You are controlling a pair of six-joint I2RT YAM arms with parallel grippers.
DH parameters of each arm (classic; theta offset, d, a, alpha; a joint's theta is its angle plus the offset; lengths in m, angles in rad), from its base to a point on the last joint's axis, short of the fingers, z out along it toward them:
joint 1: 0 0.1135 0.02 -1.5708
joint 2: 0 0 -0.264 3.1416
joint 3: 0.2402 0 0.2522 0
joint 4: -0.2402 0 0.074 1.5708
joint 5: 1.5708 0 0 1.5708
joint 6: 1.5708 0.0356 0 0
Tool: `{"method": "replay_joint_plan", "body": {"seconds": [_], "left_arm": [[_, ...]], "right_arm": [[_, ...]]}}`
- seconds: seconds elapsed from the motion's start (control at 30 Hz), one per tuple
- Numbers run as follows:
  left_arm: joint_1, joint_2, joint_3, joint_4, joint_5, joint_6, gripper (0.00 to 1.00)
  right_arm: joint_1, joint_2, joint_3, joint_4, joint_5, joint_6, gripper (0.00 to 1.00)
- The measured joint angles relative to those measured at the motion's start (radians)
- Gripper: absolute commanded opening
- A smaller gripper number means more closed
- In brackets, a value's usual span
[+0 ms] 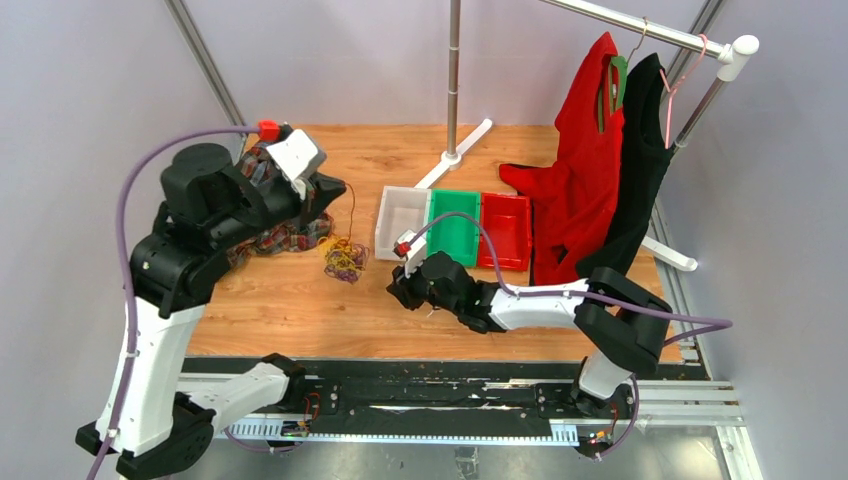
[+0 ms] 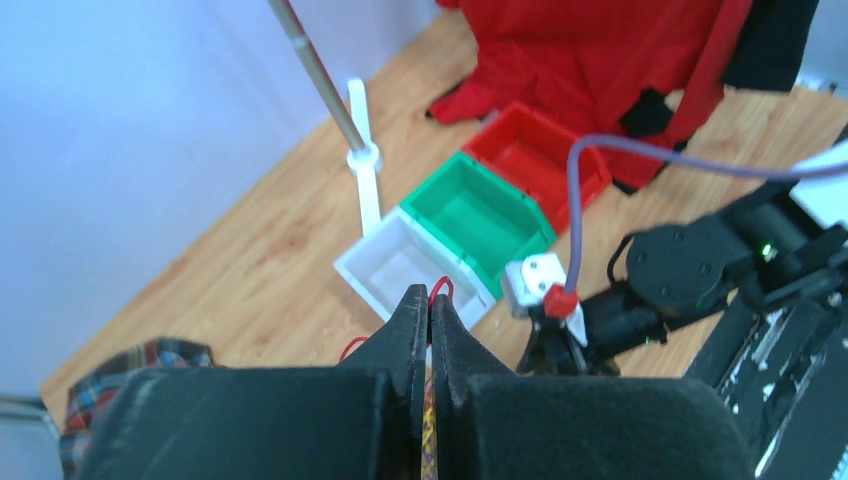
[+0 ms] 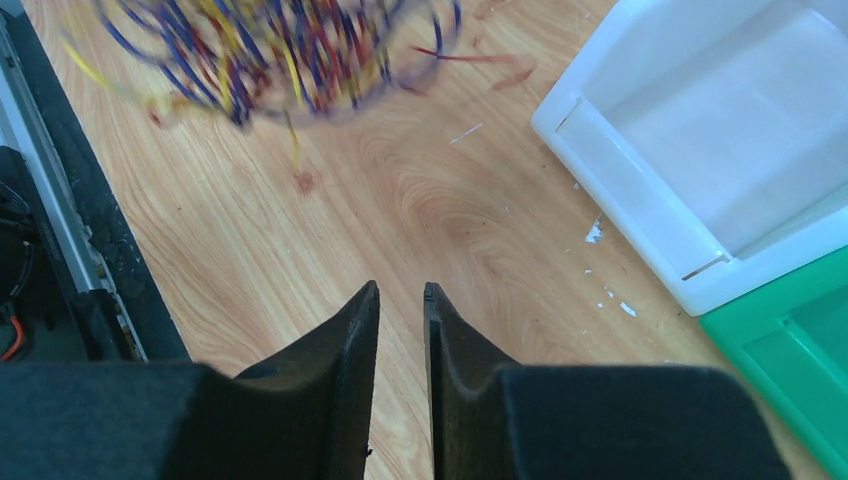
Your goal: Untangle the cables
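table [image 3: 300, 250]: wood-grain, smooth, low sheen, white flecks | white bin [image 3: 700, 150], green bin [image 3: 790, 370], red bin [image 1: 505, 230]: glossy moulded plastic | cables [image 1: 345, 260]: thin plastic-coated strands | pole [image 1: 455, 70]: polished metal | red garment [image 1: 585, 180]: matt cloth

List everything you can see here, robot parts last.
cables: one bunch, yellow, purple, dark red, hanging left of centre
bins: three, white bin, green bin, red bin, row right of cables
plaid cloth: one, red check, table far left
garments: two, red garment, black garment, hanging on rack
rack: one, metal, far right
table: one, light wood
left gripper: one, black, shut on cable strand
right gripper: one, black, narrow gap, empty, near white bin
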Motion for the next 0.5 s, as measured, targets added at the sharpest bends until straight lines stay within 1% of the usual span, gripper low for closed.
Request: {"method": "replay_joint_plan", "body": {"seconds": [0.03,0.13,0.17,0.2,0.23,0.33,0.43,0.5], "left_arm": [[0.000,0.007,0.026,-0.001,0.001,-0.006,0.00],[0.000,0.029,0.111,0.000,0.008,-0.024,0.01],[0.000,0.030,0.126,0.000,0.009,-0.026,0.00],[0.000,0.028,0.132,0.000,0.009,-0.026,0.00],[0.000,0.025,0.132,0.000,0.009,-0.026,0.00],[0.000,0.008,0.114,-0.003,0.010,-0.019,0.00],[0.000,-0.008,0.081,-0.011,0.012,-0.005,0.01],[0.000,-0.010,0.064,-0.016,0.017,-0.002,0.01]], "right_arm": [[0.000,0.006,0.000,0.001,-0.001,0.000,0.30],[0.000,0.008,-0.007,0.002,-0.002,0.013,0.53],[0.000,-0.005,-0.019,0.008,-0.002,0.014,0.65],[0.000,-0.029,-0.038,0.008,0.001,0.019,0.70],[0.000,-0.056,-0.053,0.006,0.004,0.025,0.72],[0.024,-0.200,-0.098,-0.016,0.035,0.013,0.73],[0.068,-0.351,-0.095,-0.024,0.051,-0.010,0.73],[0.087,-0.406,-0.083,-0.028,0.052,-0.024,0.74]]}}
